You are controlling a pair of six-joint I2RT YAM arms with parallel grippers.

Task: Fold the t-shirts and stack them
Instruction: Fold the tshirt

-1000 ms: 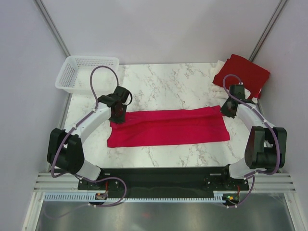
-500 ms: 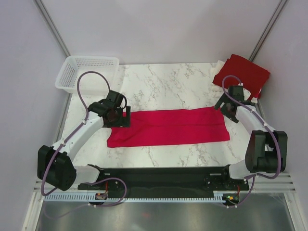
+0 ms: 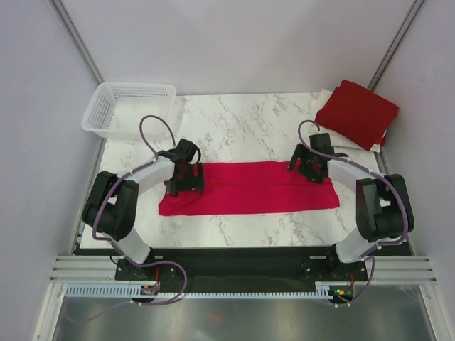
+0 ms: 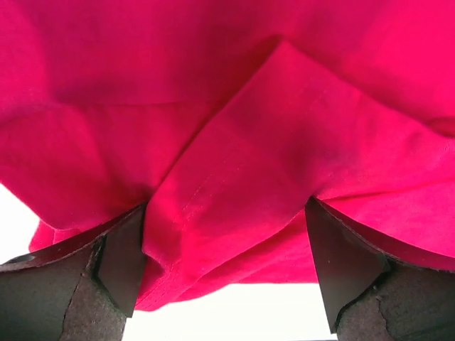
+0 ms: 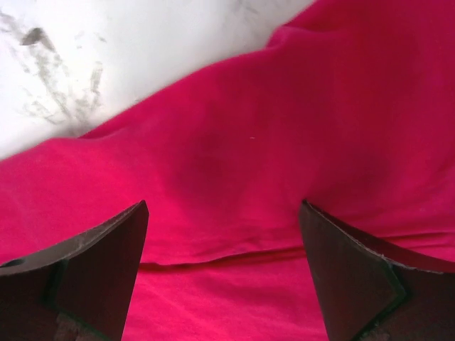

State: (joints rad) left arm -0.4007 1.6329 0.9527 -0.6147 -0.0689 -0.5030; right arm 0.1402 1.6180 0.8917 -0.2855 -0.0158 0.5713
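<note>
Cloth of the crimson t-shirt (image 3: 249, 188) lies creased, a long rectangle on veined marble (image 3: 242, 131); left gripper (image 4: 226, 206) and right gripper (image 5: 224, 202) gape, released.

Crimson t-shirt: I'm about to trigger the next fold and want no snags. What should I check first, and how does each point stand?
1. Left gripper jaws open: ok, the fingers stand wide apart in its wrist view.
2. Right gripper jaws open: ok.
3. Crimson t-shirt lies as one long band on the table: ok.
4. Cloth smooth under the left gripper: not ok, a raised crease runs between its fingers.
5. Cloth smooth under the right gripper: ok, only a faint seam.
6. Dark red t-shirt, folded at the far right corner, apart from both arms: ok.
</note>
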